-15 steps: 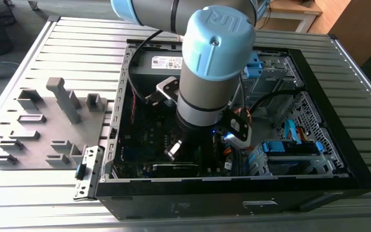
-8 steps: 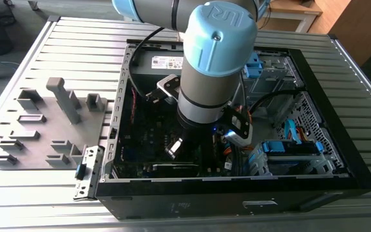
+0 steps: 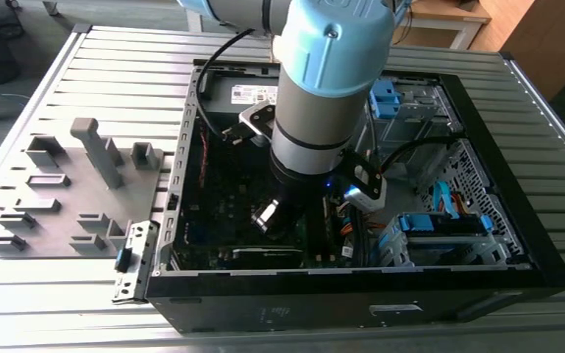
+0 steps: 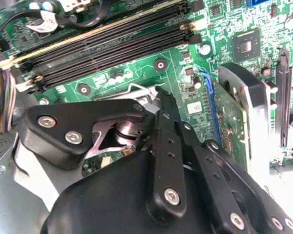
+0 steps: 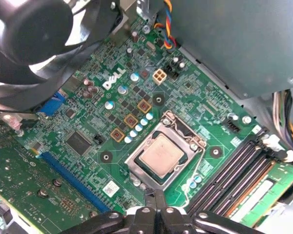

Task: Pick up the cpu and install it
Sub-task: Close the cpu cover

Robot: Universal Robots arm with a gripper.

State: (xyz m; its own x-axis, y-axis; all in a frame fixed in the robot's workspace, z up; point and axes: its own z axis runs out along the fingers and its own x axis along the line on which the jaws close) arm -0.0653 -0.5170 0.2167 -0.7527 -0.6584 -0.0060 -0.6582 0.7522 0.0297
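cpu position: the cpu (image 5: pixel 160 154) is lying flat inside the metal-framed socket (image 5: pixel 164 153) on the motherboard (image 5: pixel 88 112), a little below and right of centre in the first wrist view; its dull silver face is showing whole and nothing is covering it.

cpu orientation: it is sitting square in the socket, its edges running diagonally across the frame, parallel to the memory slots (image 5: pixel 234 168) at the lower right.

gripper position: the gripper (image 5: pixel 155 197) is hanging over the board at the bottom centre of the first wrist view, just beside the socket's near corner; in the exterior view the arm (image 3: pixel 320 110) is reaching down into the open computer case (image 3: pixel 518 220) at the middle of the frame.

fingers: the two black tips are meeting together, clamped on nothing.

key relation: the cpu is lying just up the frame from the closed tips, apart from them, not between them.

task standing: judging from this, the chip is already resting in its seat and the gripper is holding nothing.

tray: the grey tray (image 3: pixel 67 191) is lying on the worktop (image 3: pixel 135 51) at the exterior view's left.
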